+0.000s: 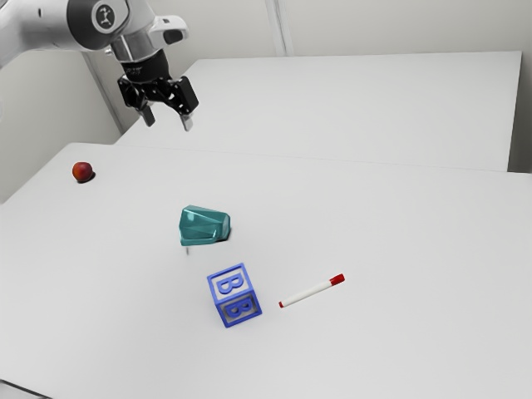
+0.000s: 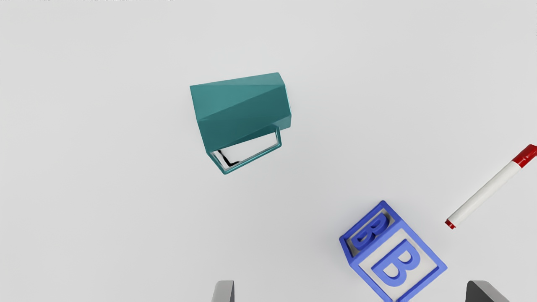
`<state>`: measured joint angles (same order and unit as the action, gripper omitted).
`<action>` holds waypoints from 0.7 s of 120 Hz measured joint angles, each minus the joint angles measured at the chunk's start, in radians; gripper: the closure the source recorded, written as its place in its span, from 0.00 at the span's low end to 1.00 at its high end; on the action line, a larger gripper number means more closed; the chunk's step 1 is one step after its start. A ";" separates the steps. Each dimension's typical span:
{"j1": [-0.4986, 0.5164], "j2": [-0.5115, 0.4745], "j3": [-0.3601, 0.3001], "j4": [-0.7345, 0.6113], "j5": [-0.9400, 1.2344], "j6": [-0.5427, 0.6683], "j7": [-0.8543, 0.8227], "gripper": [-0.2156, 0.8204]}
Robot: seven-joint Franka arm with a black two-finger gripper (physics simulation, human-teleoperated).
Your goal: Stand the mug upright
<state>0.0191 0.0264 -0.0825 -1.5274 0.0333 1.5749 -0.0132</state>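
The gripper [image 1: 168,121] hangs high above the table in the exterior view, up and to the left of the mug, with nothing held. A teal faceted mug [image 1: 204,225] lies on its side on the white table. In the wrist view the same mug [image 2: 243,111] has its thin angular handle out to one side, low against the table. My gripper [image 2: 349,291] is open there, its two fingertips wide apart at the bottom edge. What is inside the mug is hidden.
A blue and white letter block [image 1: 234,296] sits close to the mug, and a white marker with red ends [image 1: 312,292] lies beyond the block. A red ball-like fruit [image 1: 82,172] rests near the table's edge at the exterior view's left.
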 joint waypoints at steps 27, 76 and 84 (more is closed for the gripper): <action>-0.012 -0.005 0.000 0.000 0.001 -0.005 -0.001 0.21; -0.019 -0.056 0.007 -0.068 -0.046 -0.017 -0.023 0.21; -0.012 -0.063 0.007 -0.088 -0.063 -0.014 -0.025 0.21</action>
<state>0.0074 -0.0365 -0.0752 -1.6158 -0.0295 1.5604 -0.0378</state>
